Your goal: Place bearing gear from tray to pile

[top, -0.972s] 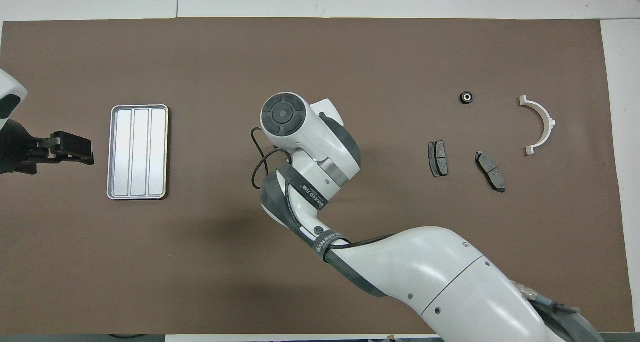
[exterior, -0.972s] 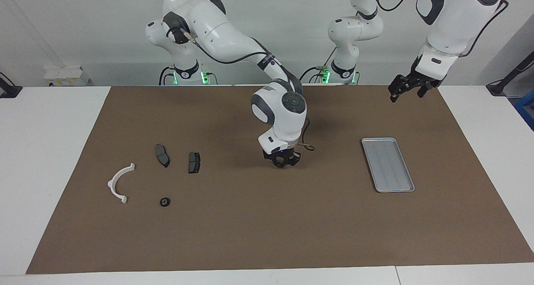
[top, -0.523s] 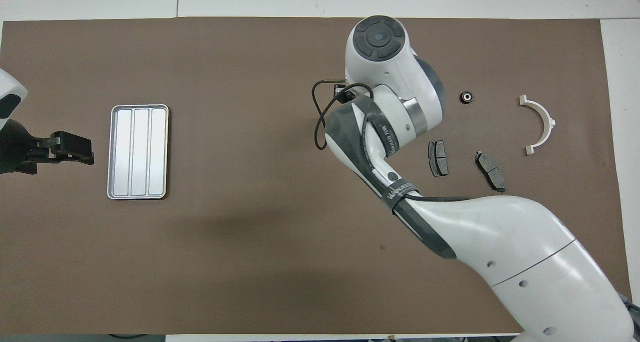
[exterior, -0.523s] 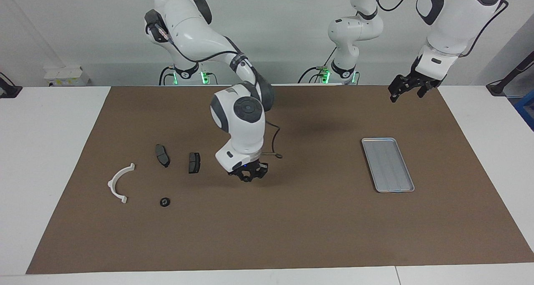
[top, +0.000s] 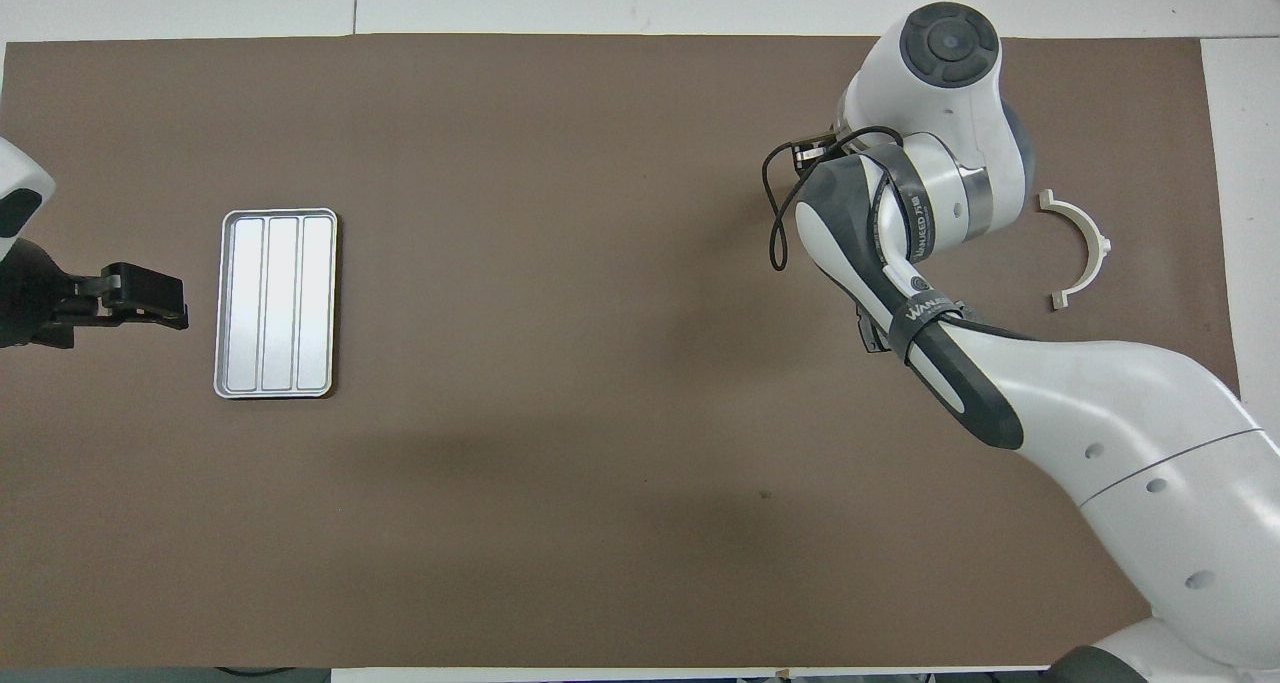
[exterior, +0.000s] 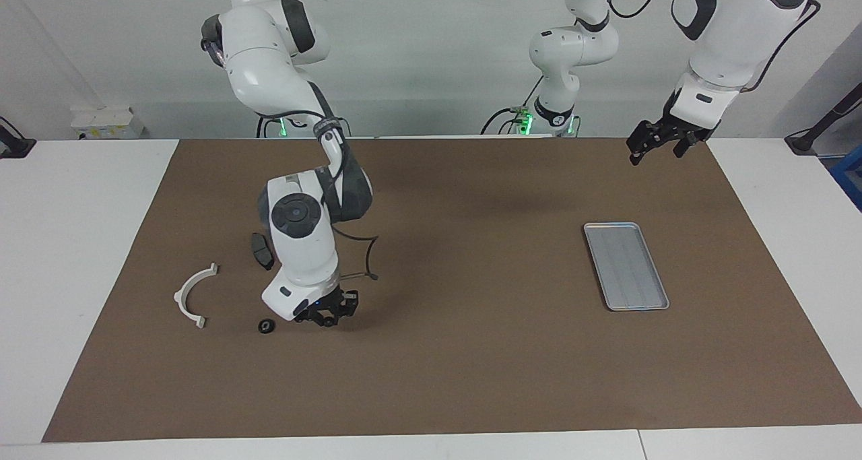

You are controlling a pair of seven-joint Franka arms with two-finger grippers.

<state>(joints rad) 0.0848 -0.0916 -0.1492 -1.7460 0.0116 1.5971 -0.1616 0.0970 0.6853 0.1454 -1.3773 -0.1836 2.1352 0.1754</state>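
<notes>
My right end effector (exterior: 328, 312) hangs low over the brown mat (exterior: 471, 352) at the right arm's end of the counter (exterior: 74, 244), its fingertips partly open; whether anything small sits between them I cannot tell; one small black ring-shaped bearing gear (exterior: 267, 326) lies on the mat just beside it, apart from the fingertips, and in the overhead view my own wrist covers it. Around it I count the pile's parts: one white curved arc piece (exterior: 193, 295), farther toward that end of the counter, and one dark grey brake-pad piece (exterior: 261, 250) nearer to the robots; of a second pad only a dark edge (top: 868, 329) shows under my forearm in the overhead view. One silver tray (exterior: 626, 265) rests on the mat toward the left arm's end, well apart from the pile, with three plain lanes and nothing lying in them. My left end effector (exterior: 656, 144) waits in the air with its fingers spread open, holding nothing, above the mat's edge near the tray. That makes two arms, one tray, one gear, one arc.
</notes>
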